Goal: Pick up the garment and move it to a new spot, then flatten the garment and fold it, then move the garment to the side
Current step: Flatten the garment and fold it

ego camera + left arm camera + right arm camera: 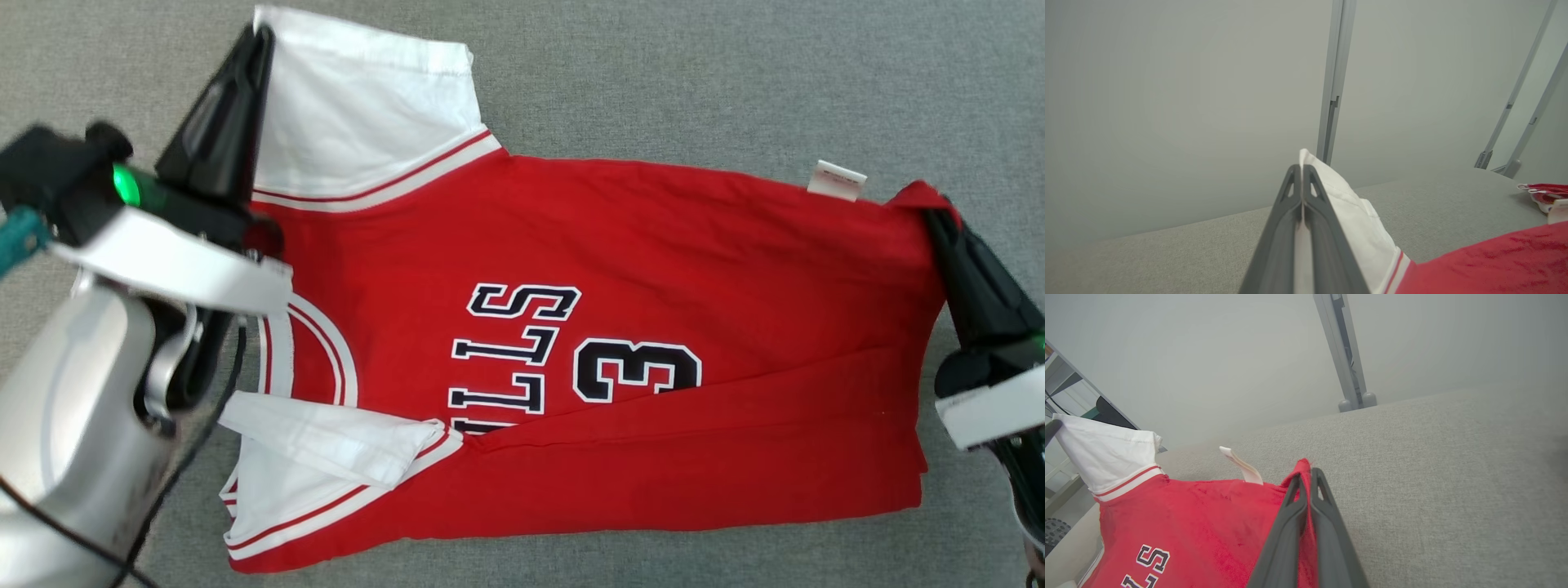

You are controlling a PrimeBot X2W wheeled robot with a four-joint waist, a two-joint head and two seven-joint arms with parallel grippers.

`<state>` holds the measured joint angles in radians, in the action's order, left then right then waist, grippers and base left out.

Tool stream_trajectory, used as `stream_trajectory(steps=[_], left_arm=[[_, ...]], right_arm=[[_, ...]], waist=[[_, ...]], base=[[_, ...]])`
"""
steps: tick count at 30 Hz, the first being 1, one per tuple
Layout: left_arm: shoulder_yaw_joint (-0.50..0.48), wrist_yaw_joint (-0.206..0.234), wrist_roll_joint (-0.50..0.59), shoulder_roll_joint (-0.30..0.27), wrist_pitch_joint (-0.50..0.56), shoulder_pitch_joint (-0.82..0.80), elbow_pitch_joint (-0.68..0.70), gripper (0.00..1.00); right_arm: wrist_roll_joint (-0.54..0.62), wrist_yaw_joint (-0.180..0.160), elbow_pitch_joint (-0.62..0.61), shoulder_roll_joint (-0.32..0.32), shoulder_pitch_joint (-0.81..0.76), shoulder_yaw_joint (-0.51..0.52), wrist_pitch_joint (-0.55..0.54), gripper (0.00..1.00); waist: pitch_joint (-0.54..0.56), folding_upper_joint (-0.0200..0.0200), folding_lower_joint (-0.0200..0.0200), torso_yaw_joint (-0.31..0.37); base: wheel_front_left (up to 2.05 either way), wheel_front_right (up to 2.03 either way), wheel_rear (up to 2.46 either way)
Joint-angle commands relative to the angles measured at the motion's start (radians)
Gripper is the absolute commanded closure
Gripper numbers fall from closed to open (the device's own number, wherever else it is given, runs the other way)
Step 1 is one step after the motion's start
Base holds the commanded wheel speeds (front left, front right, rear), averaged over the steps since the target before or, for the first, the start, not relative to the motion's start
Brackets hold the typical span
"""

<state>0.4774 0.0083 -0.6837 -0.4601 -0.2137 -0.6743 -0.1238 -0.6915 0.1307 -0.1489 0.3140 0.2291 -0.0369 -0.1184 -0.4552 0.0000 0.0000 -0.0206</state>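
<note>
The jersey (653, 269) lies spread across the middle of the bench (735, 73), with its 6 o'clock edge folded over. It looks light, soft and limp, so it will likely sag and crease wherever it is unsupported. Corners are the best places to hold it. The left tool (261, 37) is pinched tight on the white sleeve (359, 106) at 10 o'clock. The right tool (932, 219) is clamped on the red hem corner (918, 196) at 3 o'clock.
</note>
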Motion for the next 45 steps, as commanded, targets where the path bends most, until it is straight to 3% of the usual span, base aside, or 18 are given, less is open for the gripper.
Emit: stream_trajectory(steps=[1, 10, 18, 28, 33, 34, 35, 36, 37, 45], left_arm=[[-0.008, 0.022, -0.001, -0.016, -0.006, 0.047, 0.044, 1.00], [-0.034, 0.166, -0.032, -0.107, 0.015, 0.401, 0.359, 1.00], [-0.016, 0.243, -0.072, -0.118, 0.036, 0.616, 0.477, 1.00], [-0.003, 0.299, -0.126, -0.104, 0.050, 0.765, 0.502, 1.00], [0.019, 0.271, -0.166, -0.070, 0.054, 0.775, 0.437, 1.00], [0.023, 0.262, -0.167, -0.070, 0.056, 0.767, 0.414, 0.81], [0.023, 0.254, -0.171, -0.061, 0.048, 0.756, 0.398, 0.07], [0.021, 0.244, -0.178, -0.050, 0.038, 0.745, 0.384, 0.00], [0.017, 0.241, -0.175, -0.045, 0.029, 0.738, 0.366, 0.00], [-0.046, 0.229, -0.102, -0.001, -0.043, 0.686, 0.304, 0.00]], right_arm=[[-0.023, 0.000, -0.015, 0.001, -0.029, 0.007, -0.006, 1.00], [-0.088, 0.000, -0.056, 0.006, -0.189, 0.052, 0.002, 1.00], [-0.042, 0.000, 0.000, -0.011, -0.270, 0.060, 0.048, 1.00], [-0.023, 0.000, 0.052, -0.032, -0.326, 0.055, 0.080, 1.00], [-0.009, 0.000, 0.083, -0.038, -0.331, 0.041, 0.087, 1.00], [-0.003, 0.000, 0.087, -0.041, -0.326, 0.039, 0.095, 0.95], [0.003, 0.000, 0.089, -0.046, -0.321, 0.033, 0.102, 0.65], [0.016, 0.000, 0.090, -0.047, -0.316, 0.031, 0.113, 0.28], [0.030, 0.000, 0.092, -0.048, -0.313, 0.026, 0.123, 0.00], [0.179, 0.000, 0.044, -0.084, -0.288, 0.049, 0.246, 0.00]], waist=[[0.005, 0.0000, 0.0000, -0.005], [0.026, 0.0000, 0.0000, -0.016], [0.060, 0.0000, 0.0000, -0.043], [0.092, 0.0000, 0.0000, -0.064], [0.095, 0.0000, 0.0000, -0.072], [0.094, 0.0000, 0.0000, -0.073], [0.094, 0.0000, 0.0000, -0.073], [0.093, 0.0000, 0.0000, -0.074], [0.094, 0.0000, 0.0000, -0.073], [0.123, 0.0000, 0.0000, -0.050]], base=[[0.00, 0.00, 0.00], [0.00, 0.00, 0.00], [0.00, 0.00, 0.00], [0.00, 0.00, 0.00], [0.00, 0.00, 0.00], [0.00, 0.00, 0.00], [0.00, 0.00, 0.00], [0.00, 0.00, 0.00], [0.00, 0.00, 0.00], [0.00, 0.00, 0.00]])
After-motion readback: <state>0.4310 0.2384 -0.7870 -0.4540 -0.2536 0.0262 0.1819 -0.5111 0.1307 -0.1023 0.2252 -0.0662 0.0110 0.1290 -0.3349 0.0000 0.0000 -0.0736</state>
